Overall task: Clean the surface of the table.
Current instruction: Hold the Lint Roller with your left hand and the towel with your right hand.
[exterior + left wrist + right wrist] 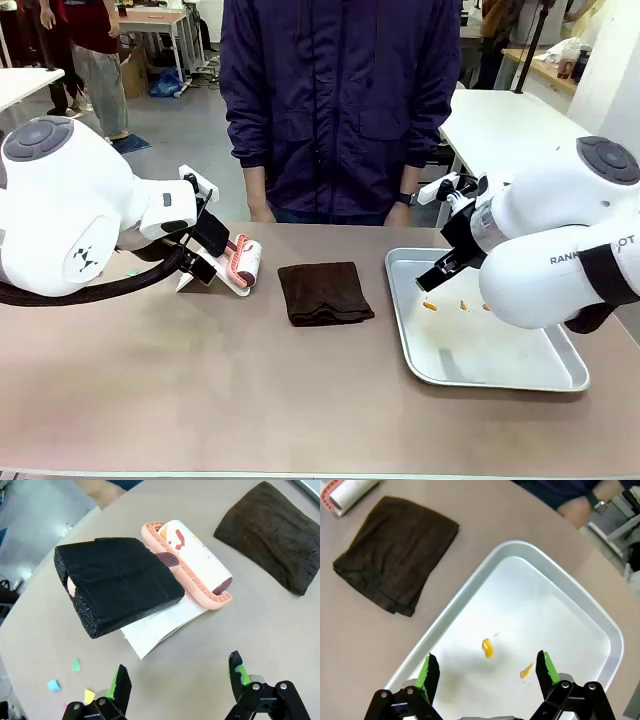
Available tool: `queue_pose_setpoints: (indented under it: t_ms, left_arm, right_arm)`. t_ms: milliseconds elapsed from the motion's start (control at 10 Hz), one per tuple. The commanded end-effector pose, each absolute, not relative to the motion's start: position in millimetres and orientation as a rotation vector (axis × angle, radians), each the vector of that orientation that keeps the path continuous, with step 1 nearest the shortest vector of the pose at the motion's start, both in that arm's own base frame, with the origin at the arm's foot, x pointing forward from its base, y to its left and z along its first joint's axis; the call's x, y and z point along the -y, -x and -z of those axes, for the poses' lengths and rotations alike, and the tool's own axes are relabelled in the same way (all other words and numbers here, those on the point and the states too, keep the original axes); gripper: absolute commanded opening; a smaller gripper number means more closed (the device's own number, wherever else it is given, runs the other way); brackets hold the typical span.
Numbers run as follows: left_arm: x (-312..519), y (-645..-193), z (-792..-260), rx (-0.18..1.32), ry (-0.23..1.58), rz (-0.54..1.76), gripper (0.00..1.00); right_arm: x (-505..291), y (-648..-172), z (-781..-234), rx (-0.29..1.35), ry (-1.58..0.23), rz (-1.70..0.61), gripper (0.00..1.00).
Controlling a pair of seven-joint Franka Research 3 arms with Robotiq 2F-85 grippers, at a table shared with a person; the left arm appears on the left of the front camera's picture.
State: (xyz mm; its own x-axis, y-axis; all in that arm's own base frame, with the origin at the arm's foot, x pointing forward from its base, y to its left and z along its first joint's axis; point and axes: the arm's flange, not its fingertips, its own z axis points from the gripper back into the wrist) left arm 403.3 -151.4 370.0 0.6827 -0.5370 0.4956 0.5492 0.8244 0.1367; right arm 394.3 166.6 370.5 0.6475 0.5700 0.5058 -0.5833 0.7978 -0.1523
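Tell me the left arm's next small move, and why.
Probably ease the open left gripper forward onto the black foam handle of the lint roller and close. The gripper holds nothing, the handle lies just ahead of it, and coloured paper scraps litter the table nearby.

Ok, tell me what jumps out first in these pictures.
A pink lint roller with a black foam handle lies on the table at the robot's left. A folded dark brown cloth sits mid-table, and a metal tray holding orange scraps lies at the right.
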Motion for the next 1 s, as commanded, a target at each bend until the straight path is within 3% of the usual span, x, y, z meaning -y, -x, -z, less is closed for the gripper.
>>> queue_pose_setpoints:
  t_ms: [0, 900]
  left_arm:
    - [151.4, -403.3, -370.1, 0.548, 0.024, 0.609, 1.0]
    - [151.4, -403.3, -370.1, 0.548, 0.024, 0.609, 1.0]
  right_arm:
    - [-166.6, -394.4, -370.6, 0.567, -0.025, -0.656, 1.0]
    - [-166.6, -394.4, -370.6, 0.567, -0.025, -0.656, 1.0]
